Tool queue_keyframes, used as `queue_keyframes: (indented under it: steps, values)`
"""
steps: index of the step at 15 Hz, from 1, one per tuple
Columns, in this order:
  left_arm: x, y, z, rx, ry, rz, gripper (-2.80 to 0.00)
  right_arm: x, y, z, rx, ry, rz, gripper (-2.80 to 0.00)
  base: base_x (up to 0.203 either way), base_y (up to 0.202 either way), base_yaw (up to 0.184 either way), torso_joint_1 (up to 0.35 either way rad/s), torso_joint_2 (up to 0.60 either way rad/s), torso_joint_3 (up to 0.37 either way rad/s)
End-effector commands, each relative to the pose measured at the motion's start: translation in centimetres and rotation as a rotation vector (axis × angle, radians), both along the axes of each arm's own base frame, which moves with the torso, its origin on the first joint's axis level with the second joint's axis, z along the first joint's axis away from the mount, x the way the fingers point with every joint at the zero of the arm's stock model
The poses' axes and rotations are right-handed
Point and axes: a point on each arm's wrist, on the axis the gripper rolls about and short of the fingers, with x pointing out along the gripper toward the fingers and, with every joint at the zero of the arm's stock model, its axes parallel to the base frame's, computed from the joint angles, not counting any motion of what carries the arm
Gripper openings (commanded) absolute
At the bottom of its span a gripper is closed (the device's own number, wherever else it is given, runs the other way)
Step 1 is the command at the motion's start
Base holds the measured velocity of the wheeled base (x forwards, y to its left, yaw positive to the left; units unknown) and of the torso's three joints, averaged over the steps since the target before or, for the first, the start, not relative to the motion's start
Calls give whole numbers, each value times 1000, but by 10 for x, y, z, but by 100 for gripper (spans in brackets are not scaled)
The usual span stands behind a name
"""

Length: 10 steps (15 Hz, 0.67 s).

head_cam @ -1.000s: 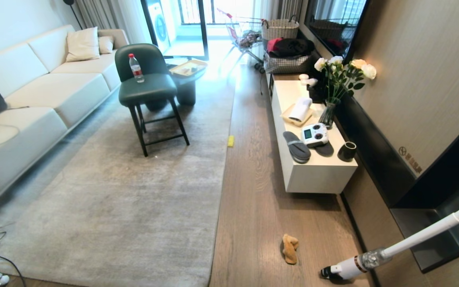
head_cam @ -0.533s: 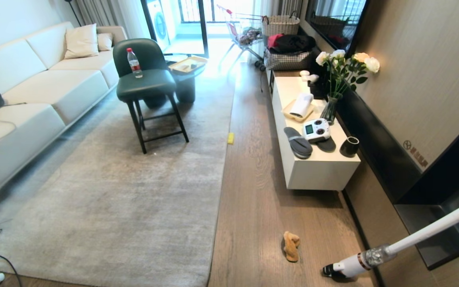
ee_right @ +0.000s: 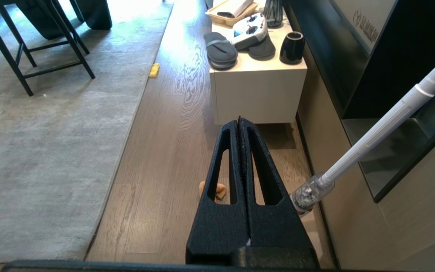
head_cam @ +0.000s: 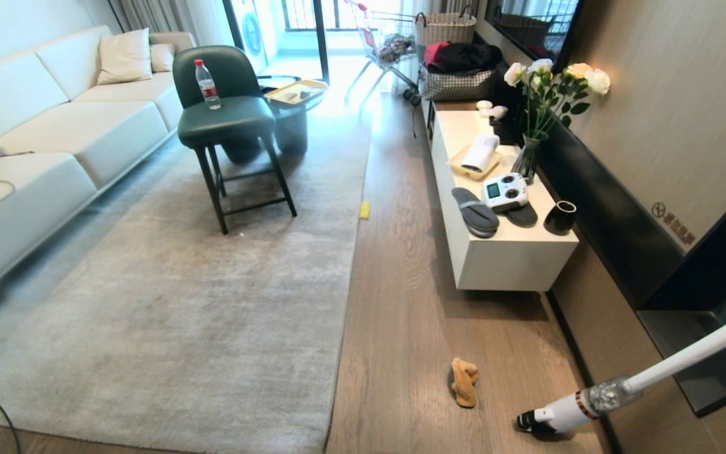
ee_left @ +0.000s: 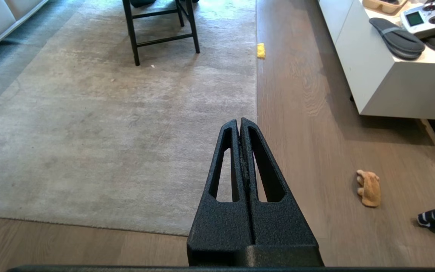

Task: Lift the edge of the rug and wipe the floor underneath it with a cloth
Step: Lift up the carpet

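Observation:
The pale grey rug (head_cam: 199, 302) lies flat over the brown wood floor (head_cam: 401, 328), its long edge running down the middle of the head view. A small orange-tan cloth (head_cam: 464, 382) rests on the bare planks to the right of that edge, also seen as the cloth (ee_left: 369, 187) in the left wrist view and partly behind a finger as the cloth (ee_right: 220, 191) in the right wrist view. Neither arm appears in the head view. My left gripper (ee_left: 239, 121) hangs shut and empty above the rug edge (ee_left: 256, 94). My right gripper (ee_right: 239, 121) is shut and empty high over the floor.
A white stick vacuum (head_cam: 596, 397) leans in from the right near the cloth. A white cabinet (head_cam: 501, 265) holds grey slippers (head_cam: 475, 212), a remote and a cup. A dark green chair (head_cam: 227, 120) stands on the rug, a sofa (head_cam: 35, 145) left. A yellow scrap (head_cam: 364, 209) lies by the rug edge.
The whole head view has shifted as the camera sinks and tilts: furniture slides up the picture, the cloth and vacuum sit slightly farther right. Nothing on the floor has moved.

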Motion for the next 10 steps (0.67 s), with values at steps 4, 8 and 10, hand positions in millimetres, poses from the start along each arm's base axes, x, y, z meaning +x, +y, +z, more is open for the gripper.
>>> queue_keyframes:
  steps: [4,8,10]
  values:
    - [0,0,0,0,0,1,-280,0,0,0,1,1,-2,-280,0,0,0,-165,521,355]
    - [0,0,0,0,0,1,-280,0,0,0,1,1,0,-280,0,0,0,-139,491,356]
    - [0,0,0,-1,0,1,-280,0,0,0,1,1,0,-280,0,0,0,-104,475,367]
